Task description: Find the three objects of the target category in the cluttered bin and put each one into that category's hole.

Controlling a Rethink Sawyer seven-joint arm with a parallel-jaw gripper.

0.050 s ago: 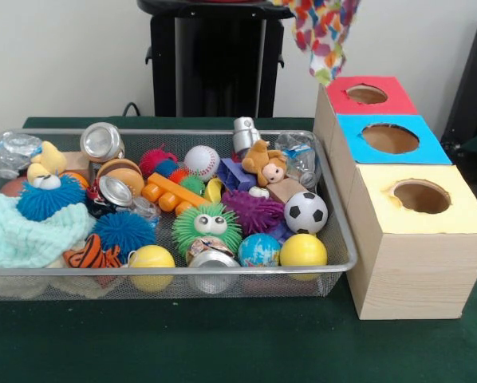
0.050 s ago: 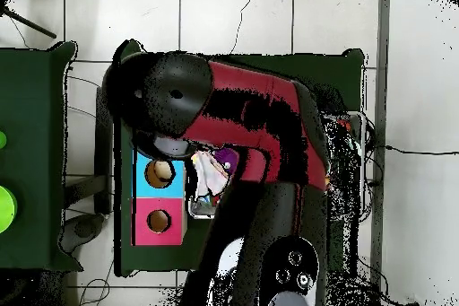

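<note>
A multicoloured cloth (image 1: 325, 32) is seen hanging at the top edge, above the red-topped hole (image 1: 367, 94) — the gripper itself is hidden, so its grasp cannot be told. The blue hole (image 1: 390, 138) and yellow hole (image 1: 421, 195) lie nearer the camera — the bin (image 1: 344, 239) off to the side.

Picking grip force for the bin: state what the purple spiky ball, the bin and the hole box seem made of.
Purple spiky ball: likely soft rubber, matte; thin floppy spines. Bin: metal wire mesh, silvery, see-through. Hole box: apparently light wood, visible grain, coloured tops.
</note>
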